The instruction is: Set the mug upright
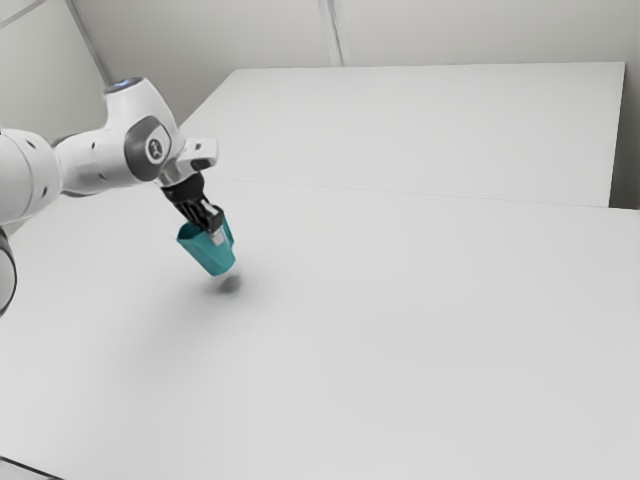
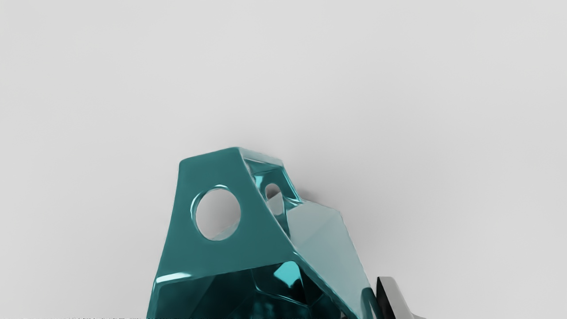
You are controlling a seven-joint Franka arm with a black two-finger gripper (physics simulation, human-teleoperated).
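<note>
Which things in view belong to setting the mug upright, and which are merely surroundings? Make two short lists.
Part of the job:
teal mug, tilted above the table
black gripper, holding the mug
table, below the mug

Surroundings:
pale wall behind
upright strip on that wall

The hand (image 1: 215,236) holds the mug (image 1: 210,257) tilted midair.

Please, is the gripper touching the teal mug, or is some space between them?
Touching. In the wrist view, one finger of the gripper lies against the outer wall of the mug, with no gap at its base.
</note>
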